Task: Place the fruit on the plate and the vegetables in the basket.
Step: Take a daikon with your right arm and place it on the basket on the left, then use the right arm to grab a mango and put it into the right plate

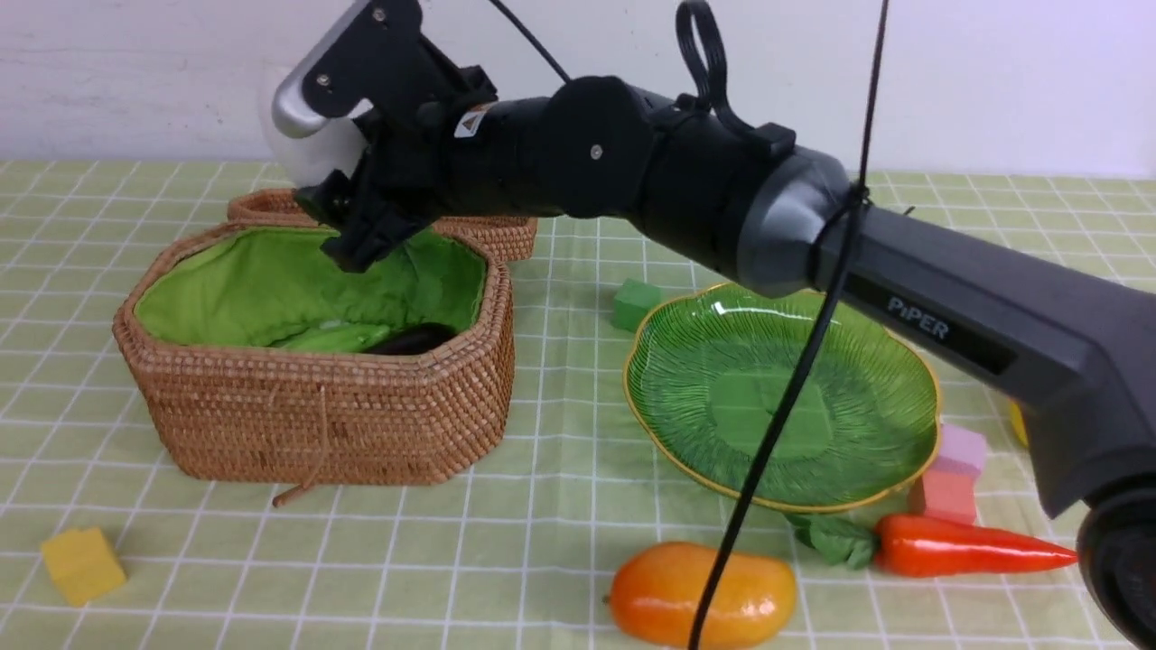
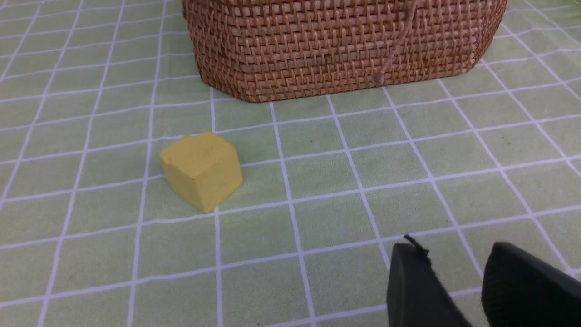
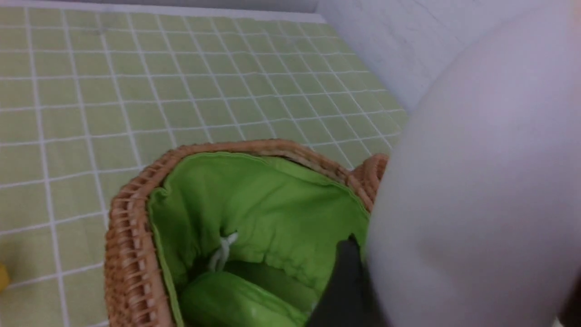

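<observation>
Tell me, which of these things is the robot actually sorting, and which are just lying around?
Part of the job: basket, plate, mango, carrot, white radish, plus the eggplant and green gourd already inside the basket.

Just lying about: yellow cube, green cube, pink cube, coral cube.

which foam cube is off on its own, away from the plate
The yellow cube, alone in front of the basket on the robot's left. The green cube, pink cube and salmon cube all sit beside the plate.
</observation>
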